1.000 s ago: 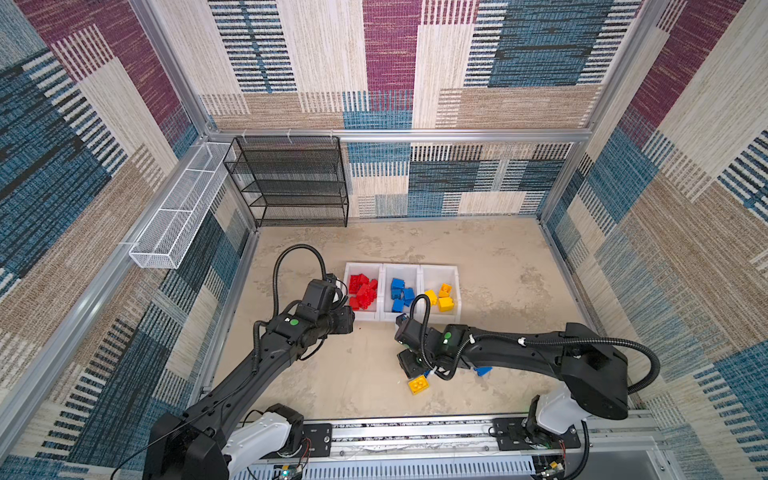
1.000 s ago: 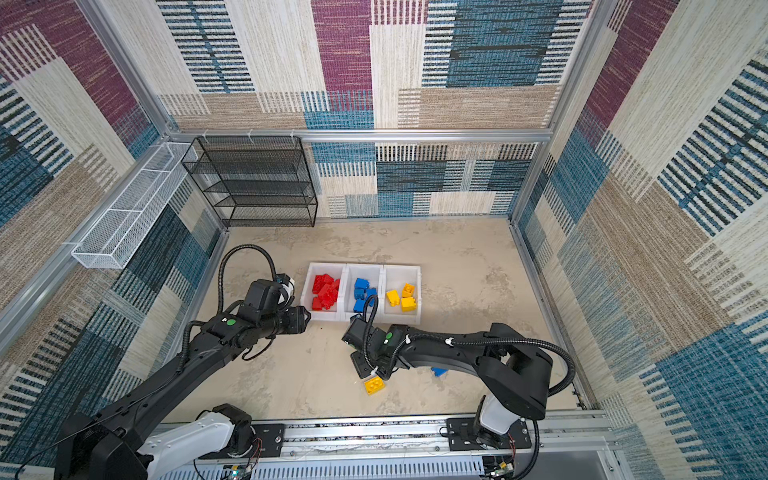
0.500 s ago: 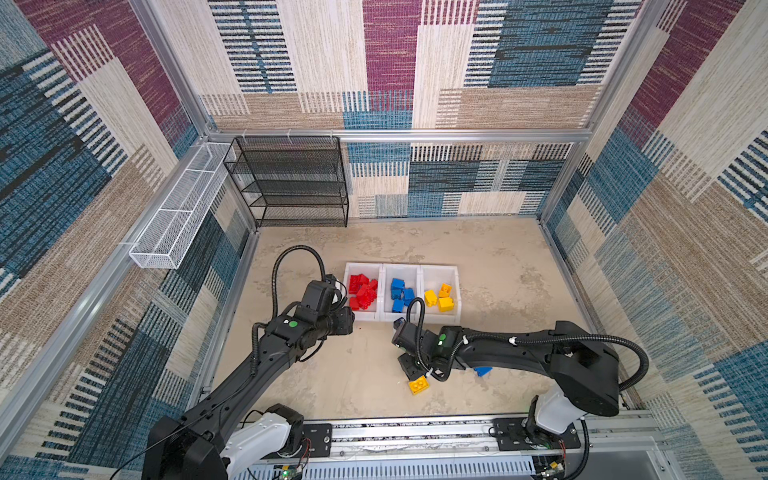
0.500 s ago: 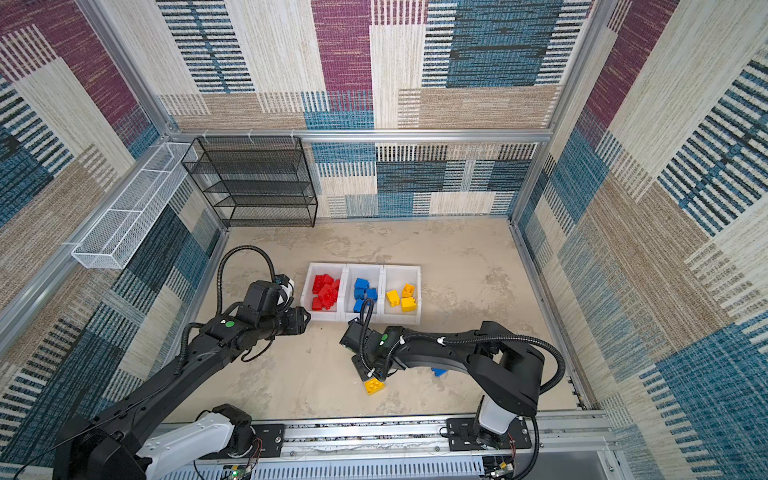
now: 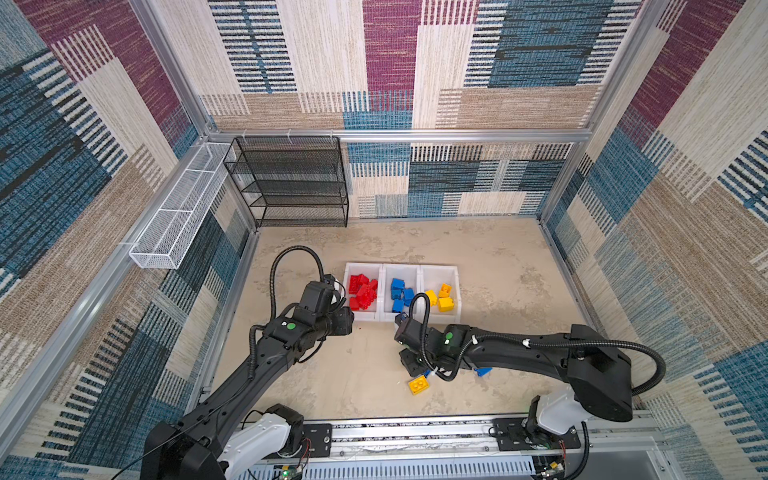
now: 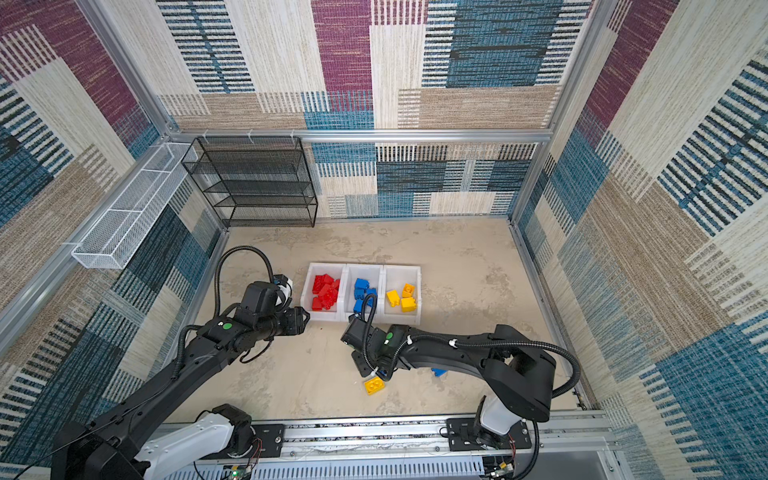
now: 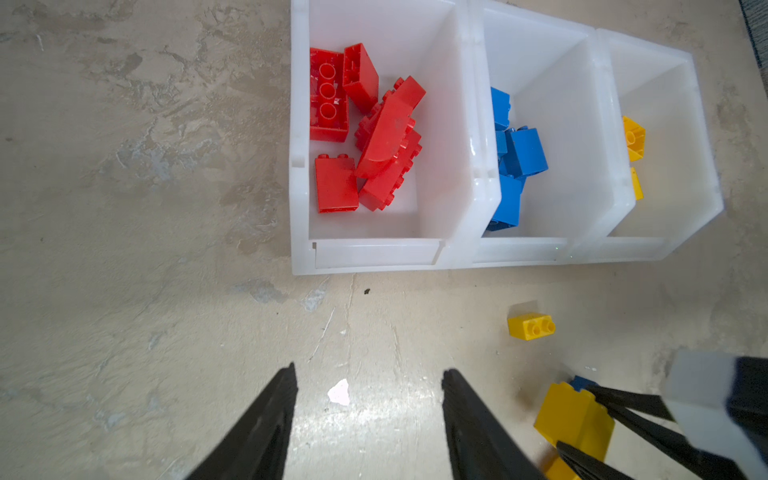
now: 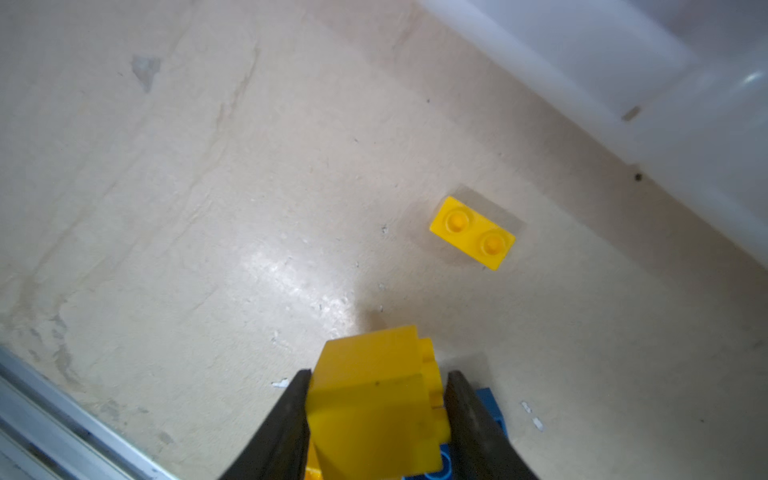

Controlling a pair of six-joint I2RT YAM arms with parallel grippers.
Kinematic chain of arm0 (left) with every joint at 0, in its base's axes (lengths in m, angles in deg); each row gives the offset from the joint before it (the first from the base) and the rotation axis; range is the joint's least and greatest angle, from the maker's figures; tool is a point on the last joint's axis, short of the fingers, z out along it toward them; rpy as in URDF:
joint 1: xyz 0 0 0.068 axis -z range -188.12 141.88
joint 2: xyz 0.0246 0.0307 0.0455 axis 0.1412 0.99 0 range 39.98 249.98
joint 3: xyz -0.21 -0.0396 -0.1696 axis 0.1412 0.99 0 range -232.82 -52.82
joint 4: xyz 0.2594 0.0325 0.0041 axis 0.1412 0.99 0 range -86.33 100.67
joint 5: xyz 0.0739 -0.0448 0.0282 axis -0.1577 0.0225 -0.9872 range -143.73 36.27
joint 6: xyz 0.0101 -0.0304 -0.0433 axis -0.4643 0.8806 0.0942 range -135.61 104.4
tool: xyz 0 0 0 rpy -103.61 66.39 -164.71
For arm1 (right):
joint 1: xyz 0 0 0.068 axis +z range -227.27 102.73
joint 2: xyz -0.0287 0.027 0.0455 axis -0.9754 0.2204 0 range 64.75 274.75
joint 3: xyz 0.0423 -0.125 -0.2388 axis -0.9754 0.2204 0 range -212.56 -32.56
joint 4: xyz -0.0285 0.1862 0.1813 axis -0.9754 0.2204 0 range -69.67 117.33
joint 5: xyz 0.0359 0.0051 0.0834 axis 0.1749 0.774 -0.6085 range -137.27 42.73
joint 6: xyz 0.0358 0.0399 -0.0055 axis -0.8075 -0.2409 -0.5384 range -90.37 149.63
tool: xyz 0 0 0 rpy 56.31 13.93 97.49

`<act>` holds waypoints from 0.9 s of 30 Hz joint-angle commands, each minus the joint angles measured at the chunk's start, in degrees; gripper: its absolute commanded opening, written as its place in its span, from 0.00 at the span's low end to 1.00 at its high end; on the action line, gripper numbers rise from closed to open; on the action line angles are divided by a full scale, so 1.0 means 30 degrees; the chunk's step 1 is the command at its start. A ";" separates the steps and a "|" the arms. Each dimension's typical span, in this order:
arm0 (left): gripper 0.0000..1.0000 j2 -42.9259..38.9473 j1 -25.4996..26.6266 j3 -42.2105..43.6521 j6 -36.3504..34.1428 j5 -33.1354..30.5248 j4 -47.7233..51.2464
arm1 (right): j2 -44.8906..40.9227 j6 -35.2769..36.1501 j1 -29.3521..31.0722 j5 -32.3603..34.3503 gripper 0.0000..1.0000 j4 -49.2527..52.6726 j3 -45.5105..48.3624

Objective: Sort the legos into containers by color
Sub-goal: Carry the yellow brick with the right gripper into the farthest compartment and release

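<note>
Clearly the right gripper [image 8: 379, 376] has its jaws pressed on both sides of a yellow brick [image 8: 374, 407], low over the desk [image 8: 166, 208] just in front of the containers [image 7: 374, 253]. The drop calls for the yellow bin [image 5: 438, 274], the end of the row farthest from the left arm, so the right arm is the nearer one. A small two-stud yellow brick [image 8: 472, 232] lies between the held brick and the containers, its long axis slanting across that path. The left gripper [image 7: 370, 395] hangs part-open and empty in front of the red-filled bin [image 7: 299, 166]. Blue pieces [image 8: 490, 409] under the held brick are mostly hidden; it seems barely raised, though I cannot tell whether it is clear of them
</note>
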 commanded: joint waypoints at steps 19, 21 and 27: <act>0.59 -0.0917 0.0303 0.1049 0.1629 0.1747 0.0099 | 0.2197 0.3508 -0.9629 0.0996 0.39 -0.1645 -0.4393; 0.59 -0.1033 0.0407 0.1304 0.1733 0.1783 0.0097 | 0.2880 0.3508 -0.9955 0.0779 0.42 -0.1772 -0.4916; 0.59 -0.1138 0.0804 0.1602 0.1951 0.1734 0.0099 | 0.3614 0.3480 -1.0185 0.0733 0.65 -0.1516 -0.6000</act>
